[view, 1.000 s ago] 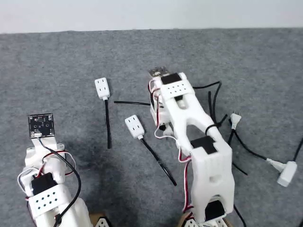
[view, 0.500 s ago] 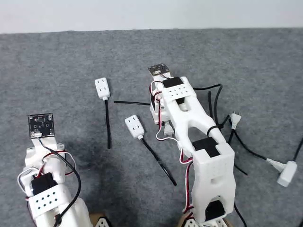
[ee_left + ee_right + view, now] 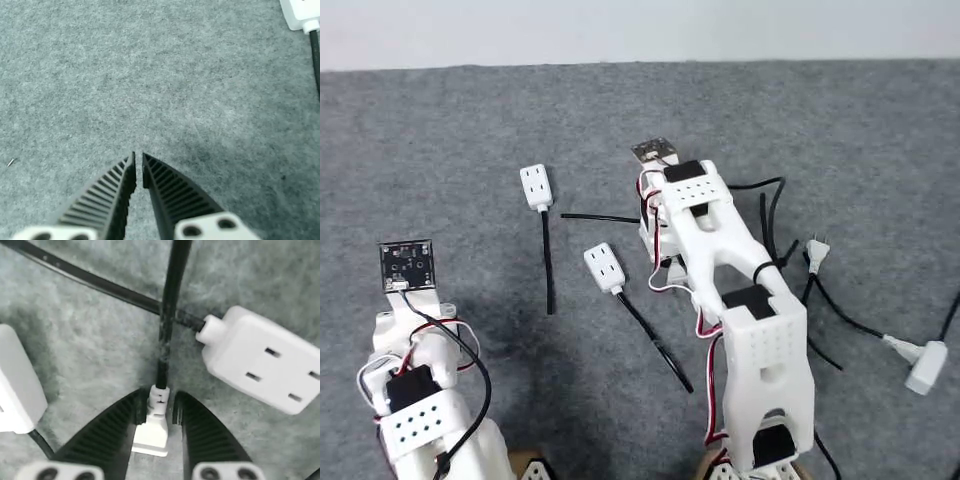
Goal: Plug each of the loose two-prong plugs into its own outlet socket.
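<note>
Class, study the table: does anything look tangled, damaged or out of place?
Nothing looks damaged. The black cables beside the right arm cross in a tangle, and the cable of the white plug in the right gripper lies across another cable.

left arm [image 3: 415, 400] folded back | left hand [image 3: 138, 156] nearly shut | right arm [image 3: 730, 260] extended | right hand [image 3: 160, 396] pinching plug [image 3: 150, 432]

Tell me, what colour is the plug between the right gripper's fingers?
The plug is white with a black cord, seen best in the right wrist view.
</note>
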You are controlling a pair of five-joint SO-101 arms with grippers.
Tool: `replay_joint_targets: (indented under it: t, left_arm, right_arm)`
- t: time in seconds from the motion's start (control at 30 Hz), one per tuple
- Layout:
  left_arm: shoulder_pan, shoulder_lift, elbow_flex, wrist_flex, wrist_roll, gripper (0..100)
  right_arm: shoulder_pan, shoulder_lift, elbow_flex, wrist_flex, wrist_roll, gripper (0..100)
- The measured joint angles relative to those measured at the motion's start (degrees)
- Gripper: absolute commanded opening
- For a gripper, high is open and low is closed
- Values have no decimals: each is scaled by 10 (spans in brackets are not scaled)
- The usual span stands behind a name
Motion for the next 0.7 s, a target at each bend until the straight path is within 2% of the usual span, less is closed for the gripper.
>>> replay_joint_targets:
  t: [0.2,0.37,0.5,0.7]
  left_arm:
    - [23,0,10,4,0,15]
    - [117,0,8,66,2,14]
    - [215,3,-23,103,72,24]
    - [316,127,-131,104,193,197]
  right_arm:
    - [2,4,-13,16,5,9]
    - [-2,-49,13,39,-11,9]
    - [4,-135,118,-4,-14,8]
    - [4,-244,264,-98,-15,8]
